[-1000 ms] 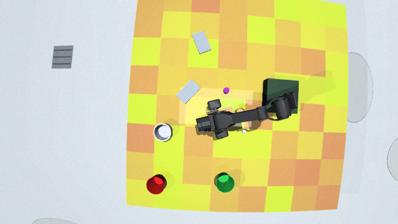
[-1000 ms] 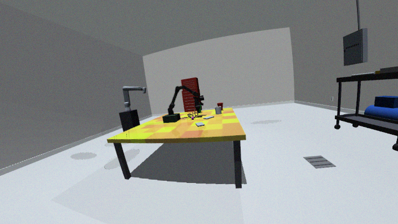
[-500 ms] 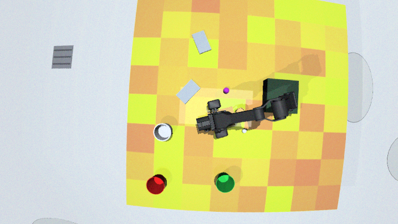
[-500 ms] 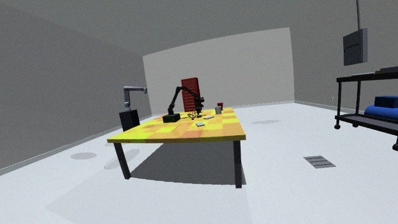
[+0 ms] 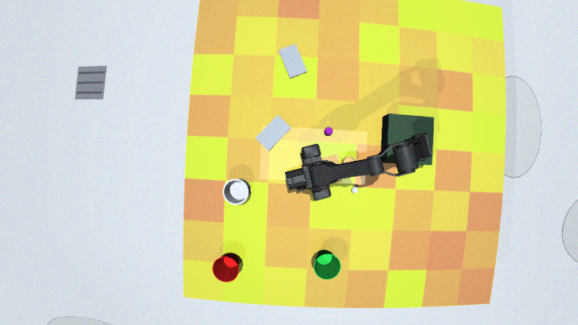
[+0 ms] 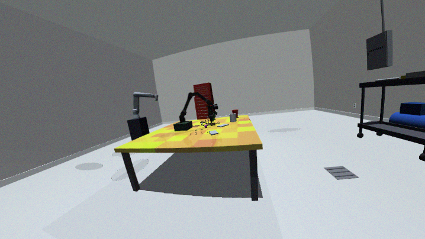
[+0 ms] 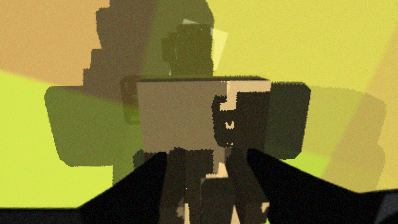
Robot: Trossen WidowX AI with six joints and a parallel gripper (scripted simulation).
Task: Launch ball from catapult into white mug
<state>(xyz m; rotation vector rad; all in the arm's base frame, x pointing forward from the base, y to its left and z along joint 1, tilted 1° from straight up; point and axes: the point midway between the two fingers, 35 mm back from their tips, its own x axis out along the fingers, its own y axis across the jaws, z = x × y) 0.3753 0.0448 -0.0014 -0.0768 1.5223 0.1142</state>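
Note:
The tan catapult [image 5: 348,158] [image 7: 180,115] stands near the middle of the checkered table [image 5: 444,242] [image 6: 208,142], mostly hidden under my arm in the overhead view. My gripper [image 5: 294,181] [image 7: 207,157] points down over it. In the wrist view its two dark fingers have closed in on the catapult's narrow near part. A purple ball [image 5: 328,130] lies on the table behind the catapult. A small white ball [image 5: 354,189] lies just in front of my forearm. The white mug [image 5: 236,191] [image 6: 232,117] stands upright to the left of the gripper.
A red mug [image 5: 226,267] and a green mug [image 5: 326,265] stand near the front edge. Two grey flat plates [image 5: 292,60] [image 5: 273,132] lie behind and left of the catapult. My arm's dark green base block [image 5: 408,133] [image 6: 182,125] sits at the right.

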